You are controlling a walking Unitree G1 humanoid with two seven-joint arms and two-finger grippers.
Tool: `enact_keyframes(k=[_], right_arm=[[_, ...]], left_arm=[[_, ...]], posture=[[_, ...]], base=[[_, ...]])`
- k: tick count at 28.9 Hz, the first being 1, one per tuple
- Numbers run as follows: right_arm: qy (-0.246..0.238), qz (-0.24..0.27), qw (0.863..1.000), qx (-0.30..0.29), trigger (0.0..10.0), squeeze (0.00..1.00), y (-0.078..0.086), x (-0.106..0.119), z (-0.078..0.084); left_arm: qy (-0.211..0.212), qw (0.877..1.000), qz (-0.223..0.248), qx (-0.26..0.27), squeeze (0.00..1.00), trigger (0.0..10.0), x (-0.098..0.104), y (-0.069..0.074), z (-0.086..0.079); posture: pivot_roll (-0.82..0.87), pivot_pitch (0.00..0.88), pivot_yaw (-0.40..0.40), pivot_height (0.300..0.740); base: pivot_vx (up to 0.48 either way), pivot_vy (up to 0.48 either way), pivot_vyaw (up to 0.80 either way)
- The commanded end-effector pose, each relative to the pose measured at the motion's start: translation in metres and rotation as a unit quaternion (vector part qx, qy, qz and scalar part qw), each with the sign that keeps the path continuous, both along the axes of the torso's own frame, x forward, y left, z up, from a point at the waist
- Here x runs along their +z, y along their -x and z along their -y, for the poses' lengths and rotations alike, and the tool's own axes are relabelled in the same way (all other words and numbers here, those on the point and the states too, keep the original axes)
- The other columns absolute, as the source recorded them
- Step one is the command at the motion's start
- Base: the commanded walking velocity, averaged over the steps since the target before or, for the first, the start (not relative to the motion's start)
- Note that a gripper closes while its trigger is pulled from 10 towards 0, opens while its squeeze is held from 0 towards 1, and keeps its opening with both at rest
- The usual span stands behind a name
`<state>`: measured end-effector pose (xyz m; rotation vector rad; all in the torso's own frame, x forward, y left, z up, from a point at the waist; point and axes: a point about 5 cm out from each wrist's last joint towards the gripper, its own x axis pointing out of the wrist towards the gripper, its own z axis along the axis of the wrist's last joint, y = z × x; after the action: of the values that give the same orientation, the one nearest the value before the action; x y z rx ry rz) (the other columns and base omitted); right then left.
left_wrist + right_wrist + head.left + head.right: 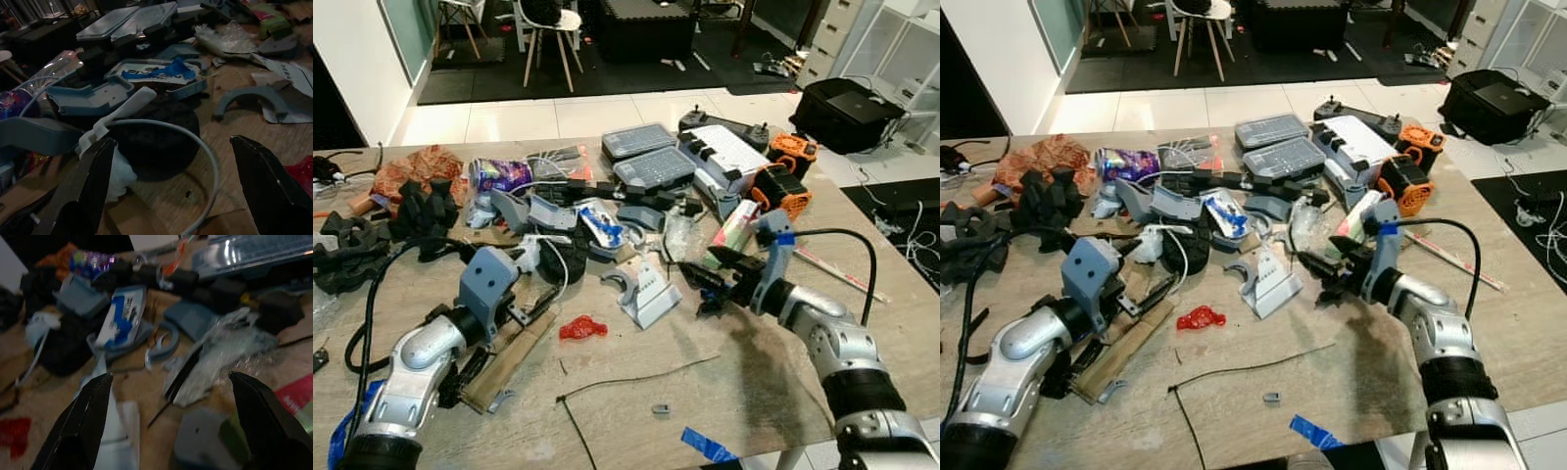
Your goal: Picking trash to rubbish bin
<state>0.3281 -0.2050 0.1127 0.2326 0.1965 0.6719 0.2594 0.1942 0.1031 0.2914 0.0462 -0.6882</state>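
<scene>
Table: wooden top, and we find it crowded with clutter from the left edge across to the right.
Far left: black gloves heaped beside a crumpled orange-brown wrapper.
Left gripper: low over the table on its left side, fingers spread wide and holding nothing — in the left wrist view we see white crumpled paper and a white cable loop between them.
Centre: a small red scrap of trash lies on bare wood, just right of the left gripper; a blue-and-white packet sits further back among grey plastic parts.
Front: a thin dark wire and a strip of blue tape near the table's edge.
Right gripper: fingers released and parted, empty, hovering just beside a crumpled clear plastic bag.
Far right: orange devices — well apart from both grippers.
</scene>
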Motion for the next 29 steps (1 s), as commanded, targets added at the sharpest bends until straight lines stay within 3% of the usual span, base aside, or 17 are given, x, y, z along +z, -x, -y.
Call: enact_keyframes(k=[1, 19, 24, 29], right_arm=[[-0.019, -0.014, 1.0, 0.0, 10.0, 0.0, -0.001, -0.006, 0.001], [-0.031, -0.05, 0.994, 0.096, 10.0, 0.0, 0.013, -0.023, -0.01], [-0.021, -0.083, 0.984, 0.156, 10.0, 0.0, 0.022, -0.031, -0.022], [-0.028, -0.095, 0.98, 0.172, 10.0, 0.0, 0.025, -0.031, -0.021]], left_arm=[[-0.004, 1.0, -0.005, -0.004, 0.0, 10.0, 0.001, 0.003, -0.002], [0.012, 1.0, -0.017, -0.008, 0.0, 10.0, 0.006, 0.005, 0.002], [0.008, 1.0, -0.016, -0.01, 0.0, 10.0, 0.007, 0.006, 0.003], [0.007, 1.0, -0.017, -0.011, 0.0, 10.0, 0.008, 0.006, 0.004]], posture=[[0.02, 0.0, -0.009, 0.74], [0.02, 0.0, -0.015, 0.74], [0.02, 0.0, -0.017, 0.74], [0.02, 0.0, -0.017, 0.74]], base=[[0.0, 0.0, 0.0], [0.0, 0.0, 0.0], [0.0, 0.0, 0.0], [0.0, 0.0, 0.0]])
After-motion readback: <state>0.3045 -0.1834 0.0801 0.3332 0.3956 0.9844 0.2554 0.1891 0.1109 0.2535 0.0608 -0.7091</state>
